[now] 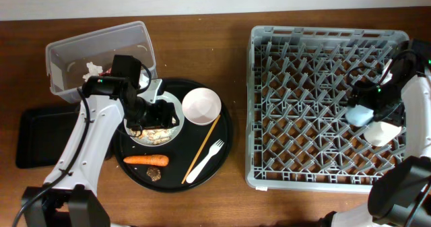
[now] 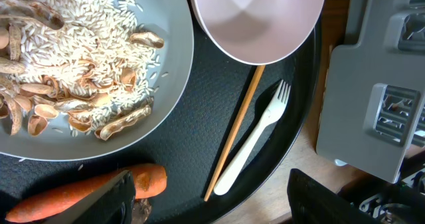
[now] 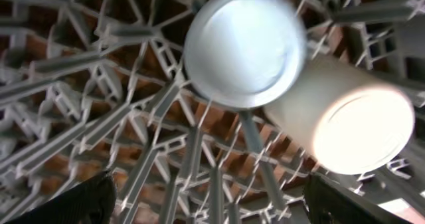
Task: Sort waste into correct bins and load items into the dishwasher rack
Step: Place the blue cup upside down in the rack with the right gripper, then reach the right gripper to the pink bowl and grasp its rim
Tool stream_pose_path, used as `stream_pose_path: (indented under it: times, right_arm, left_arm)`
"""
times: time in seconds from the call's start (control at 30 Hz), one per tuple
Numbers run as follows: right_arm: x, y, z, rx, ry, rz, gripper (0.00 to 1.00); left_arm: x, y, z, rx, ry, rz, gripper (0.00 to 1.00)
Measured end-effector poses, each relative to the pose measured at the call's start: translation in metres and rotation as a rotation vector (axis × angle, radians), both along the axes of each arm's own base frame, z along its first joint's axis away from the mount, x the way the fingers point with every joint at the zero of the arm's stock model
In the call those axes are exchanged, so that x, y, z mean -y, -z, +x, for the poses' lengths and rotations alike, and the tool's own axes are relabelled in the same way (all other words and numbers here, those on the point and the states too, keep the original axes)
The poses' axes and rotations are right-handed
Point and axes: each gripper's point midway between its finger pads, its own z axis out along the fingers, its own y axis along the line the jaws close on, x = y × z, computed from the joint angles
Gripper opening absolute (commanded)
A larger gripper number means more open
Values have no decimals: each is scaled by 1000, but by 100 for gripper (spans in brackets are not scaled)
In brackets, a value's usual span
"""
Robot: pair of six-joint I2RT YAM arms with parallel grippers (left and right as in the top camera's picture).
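The pale grey plate [image 2: 166,84] holds rice-like food scraps [image 2: 80,44] and shells, and sits on the round black tray with the cream bowl [image 2: 259,18], the white fork [image 2: 255,137] and the carrot [image 2: 73,194]. My left gripper [image 2: 212,207] hovers open above them, its left finger beside the carrot's tip. In the dishwasher rack [image 1: 303,65] the light blue cup [image 3: 242,48] and the white cup [image 3: 352,117] rest bottom up, side by side. My right gripper [image 3: 212,204] stands open just behind the cups, holding nothing. The clear tub [image 1: 101,52] holds a tissue and the red wrapper.
A wooden chopstick [image 2: 236,134] lies beside the fork on the round black tray [image 1: 225,143]. The shallow black tray [image 1: 37,136] sits at the far left, below the tub. A small brown scrap [image 1: 152,175] lies under the carrot. The rack's wall [image 2: 358,98] stands right of the tray.
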Motion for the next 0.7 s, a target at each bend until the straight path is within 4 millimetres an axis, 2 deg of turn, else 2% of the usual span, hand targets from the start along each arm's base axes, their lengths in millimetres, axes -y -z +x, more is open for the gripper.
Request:
stream_pose_path:
  times: [0.1,0.17,0.23,0.3,0.33,0.4,0.43,0.47,0.5,0.53,0.6,0.63,0.7]
  right_arm:
    - [-18,-21,4,71,-30,75,89]
    - [-46,-48,6,168,-129,134,87]
    - [-85,-70,10,245,-265,171,84]
    - [-129,-79,14,273,-422,199,82]
    - [-172,-81,15,285,-566,227,82]
    - [-224,-86,17,330,-743,235,82]
    - [-256,-89,18,365,-847,238,83]
    - [-288,-90,15,392,-944,244,84]
    - [-307,-88,11,393,-999,245,83]
    - [-327,-86,17,425,-1037,223,83]
    - [-350,-76,28,442,-1043,195,75]
    - [-365,-58,39,428,-1026,181,70]
    - [-374,-38,53,412,-979,177,66]
  left_arm:
    - [0,0,0,0,0,0,77]
    - [0,0,2,6,-1,-1,77]
    - [0,-1,4,17,0,-1,77]
    - [0,-1,4,19,-1,-2,77]
    - [-2,0,5,18,-10,14,79]
    - [-12,4,3,-7,-58,64,82]
    - [-21,6,1,-25,-92,92,83]
    - [-28,6,0,-36,-121,102,84]
    - [-44,7,1,-51,-177,117,85]
    - [-62,8,1,-65,-241,128,85]
    - [-89,9,-1,-90,-340,133,87]
    - [-104,9,-3,-101,-396,135,87]
    - [-114,9,-5,-113,-436,133,87]
